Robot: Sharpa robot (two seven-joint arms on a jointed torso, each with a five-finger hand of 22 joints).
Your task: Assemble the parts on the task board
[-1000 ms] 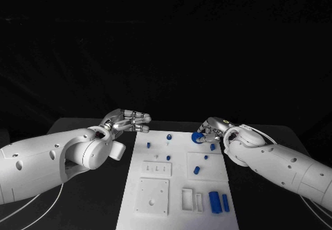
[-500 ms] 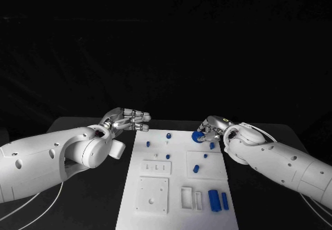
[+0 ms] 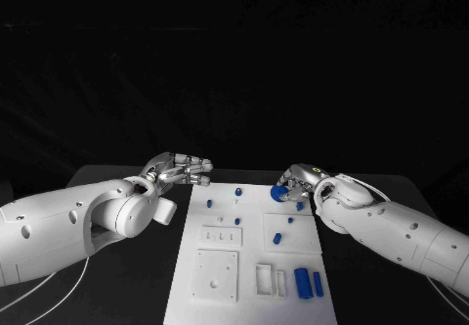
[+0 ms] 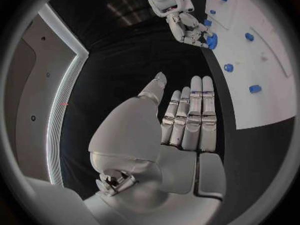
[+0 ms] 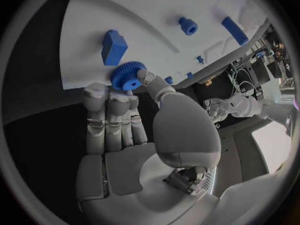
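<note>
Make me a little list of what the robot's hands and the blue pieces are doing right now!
right hand: holds a blue gear in its fingers, at the far right corner of the task board
left hand: holds nothing, off the board's left side
blue pieces: several small ones on the board, two long blocks near its front right
table: black

Lab: black-draped table, white task board
</note>
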